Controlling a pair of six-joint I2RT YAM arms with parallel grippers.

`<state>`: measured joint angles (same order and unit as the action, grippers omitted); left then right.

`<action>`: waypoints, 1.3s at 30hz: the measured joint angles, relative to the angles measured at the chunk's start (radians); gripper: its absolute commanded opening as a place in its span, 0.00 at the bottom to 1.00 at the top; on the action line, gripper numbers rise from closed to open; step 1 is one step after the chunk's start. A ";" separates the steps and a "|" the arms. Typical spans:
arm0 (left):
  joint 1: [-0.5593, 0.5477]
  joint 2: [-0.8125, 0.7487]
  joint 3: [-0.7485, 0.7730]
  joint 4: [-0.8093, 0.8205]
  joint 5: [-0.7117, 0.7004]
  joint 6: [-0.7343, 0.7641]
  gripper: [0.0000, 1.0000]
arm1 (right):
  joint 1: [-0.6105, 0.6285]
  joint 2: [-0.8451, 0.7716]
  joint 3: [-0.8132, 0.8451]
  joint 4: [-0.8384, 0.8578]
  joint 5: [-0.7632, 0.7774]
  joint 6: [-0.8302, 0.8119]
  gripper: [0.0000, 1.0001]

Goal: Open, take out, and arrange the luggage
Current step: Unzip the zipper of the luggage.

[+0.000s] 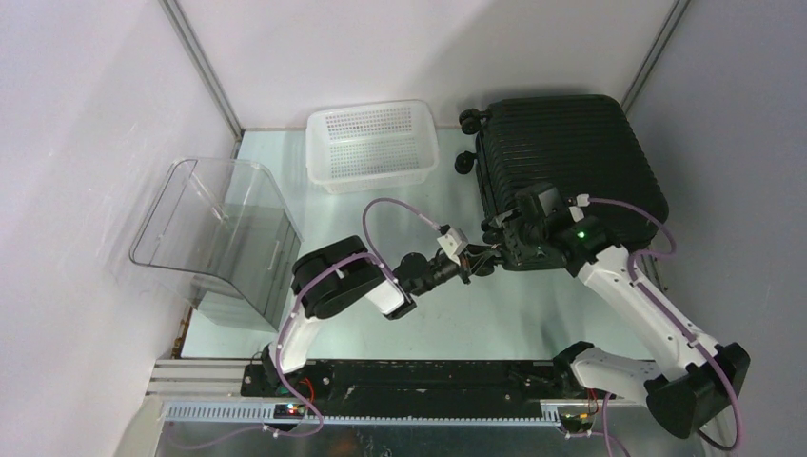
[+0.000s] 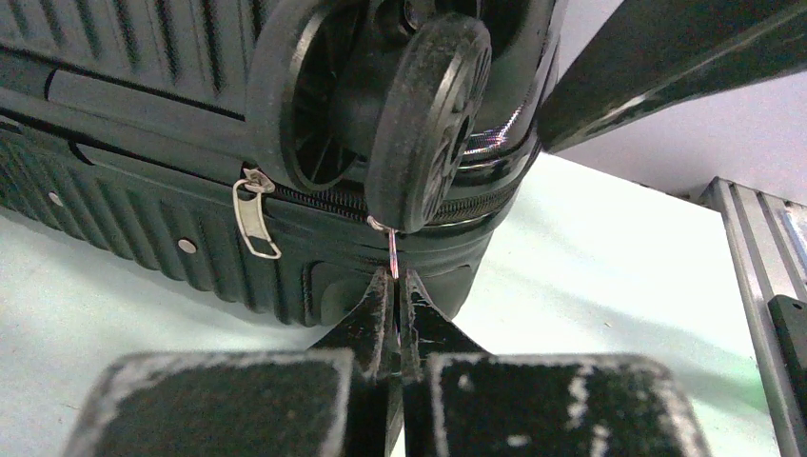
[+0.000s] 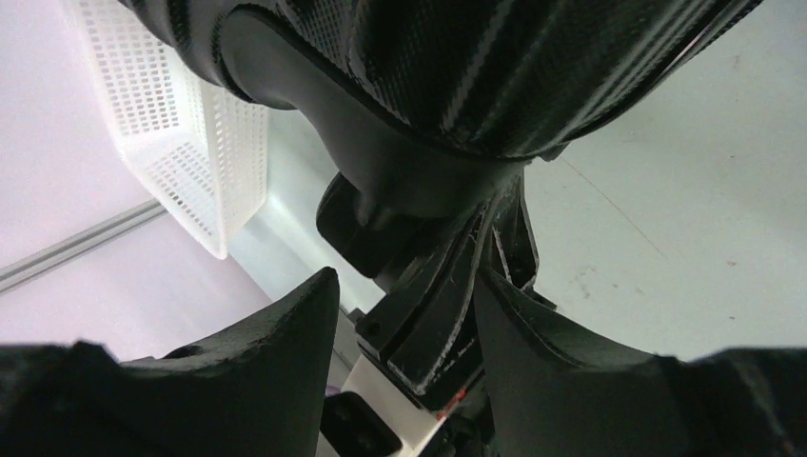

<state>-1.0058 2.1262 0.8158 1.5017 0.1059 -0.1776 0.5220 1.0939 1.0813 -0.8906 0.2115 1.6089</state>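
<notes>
The luggage (image 1: pixel 571 152) is a ribbed black hard-shell suitcase lying flat and zipped at the back right. My left gripper (image 1: pixel 479 262) reaches its near left corner. In the left wrist view that gripper (image 2: pixel 398 281) is shut on a thin metal zipper pull (image 2: pixel 392 252) hanging just below a black wheel (image 2: pixel 428 114). A second zipper pull (image 2: pixel 255 224) hangs free to the left. My right gripper (image 1: pixel 514 238) hovers over the same corner. Its jaws (image 3: pixel 407 276) stand apart, holding nothing. The left gripper's fingers show beyond them, under the luggage shell (image 3: pixel 495 76).
A white perforated basket (image 1: pixel 373 145) stands at the back centre, left of the suitcase, and shows in the right wrist view (image 3: pixel 181 133). A clear plastic bin (image 1: pixel 214 233) stands upright at the left. A metal rail (image 1: pixel 381 409) runs along the near edge.
</notes>
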 measured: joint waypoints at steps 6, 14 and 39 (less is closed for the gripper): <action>-0.024 0.000 -0.006 0.007 -0.036 0.019 0.00 | 0.021 0.061 0.000 0.047 0.004 0.023 0.53; -0.053 -0.019 -0.027 0.008 -0.077 0.055 0.00 | 0.045 0.124 0.000 0.116 -0.005 0.032 0.47; -0.158 -0.160 -0.010 -0.204 -0.113 0.106 0.47 | 0.045 -0.005 -0.001 0.148 -0.077 -0.247 0.65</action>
<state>-1.1641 1.9663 0.8055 1.2980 -0.0074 -0.0711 0.5667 1.0893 1.0805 -0.7422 0.1341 1.3617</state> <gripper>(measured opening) 0.337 0.585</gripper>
